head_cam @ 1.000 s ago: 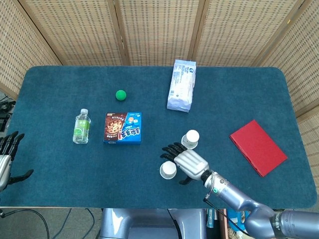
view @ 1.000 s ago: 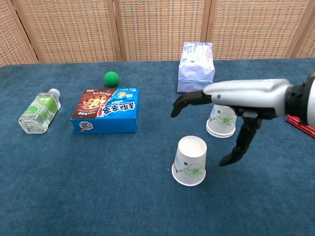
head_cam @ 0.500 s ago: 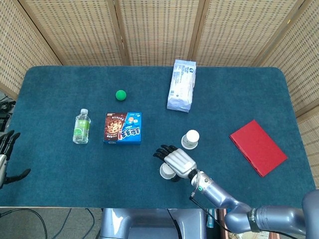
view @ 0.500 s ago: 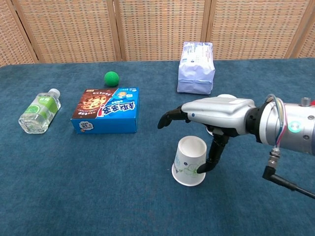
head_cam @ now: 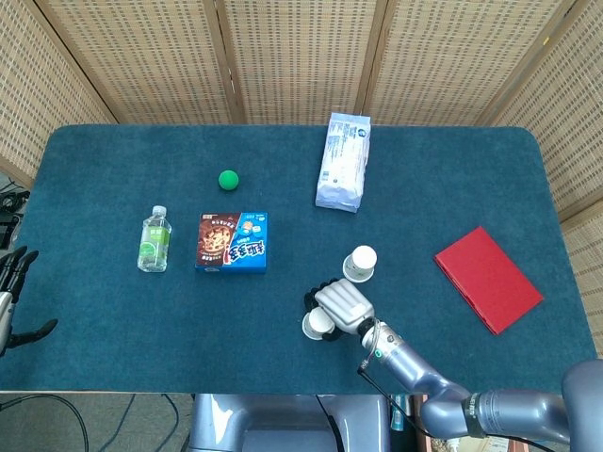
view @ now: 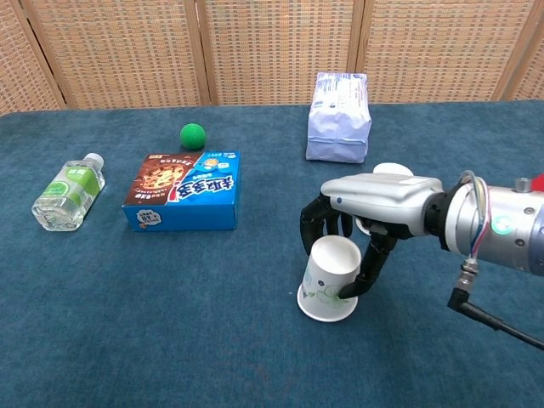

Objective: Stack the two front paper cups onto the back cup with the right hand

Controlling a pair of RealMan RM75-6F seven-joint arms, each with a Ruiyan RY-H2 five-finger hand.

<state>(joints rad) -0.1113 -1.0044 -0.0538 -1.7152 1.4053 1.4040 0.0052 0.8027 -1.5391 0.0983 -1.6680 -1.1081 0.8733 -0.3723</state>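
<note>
Closing on the front paper cup

Our right hand (view: 367, 208) curled its fingers (view: 316, 223) around the upturned front cup (view: 330, 278), lower centre; thin paper crushes easily, so we judged a light sidewall grip best.

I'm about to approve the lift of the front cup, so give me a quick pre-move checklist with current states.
1. Right hand wrapped around front cup: ok, fingers behind, thumb on its right side.
2. Grip firm enough to lift: cannot tell.
3. Front cup upside down, on the table: ok.
4. Back cup standing apart, top bare: ok.
5. Cookie box outside the lift path: ok.
6. Left hand away at table edge: ok.
</note>
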